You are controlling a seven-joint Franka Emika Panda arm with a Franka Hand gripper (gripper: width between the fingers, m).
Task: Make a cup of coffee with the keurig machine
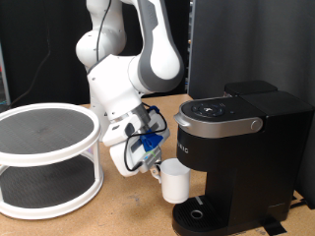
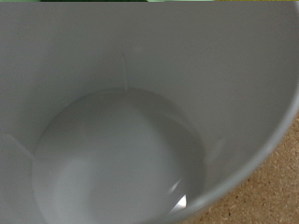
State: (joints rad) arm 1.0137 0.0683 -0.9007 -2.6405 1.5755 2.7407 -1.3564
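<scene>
White arm bent low over the wooden table [image 1: 118, 211], gripper [image 1: 157, 169] clamped on the cup [image 1: 175, 181], cup upright, just left of the keurig machine [image 1: 241, 157], above its drip tray [image 1: 195, 212], cup's empty inside [image 2: 121, 154] filling the wrist view, white two-tier round shelf [image 1: 47, 157] at far left

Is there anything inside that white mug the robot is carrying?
The wrist view looks straight into the cup: only its bare white bottom and walls show, with no liquid or object. The nearest part of its inside is cut off by the picture's edge.
</scene>
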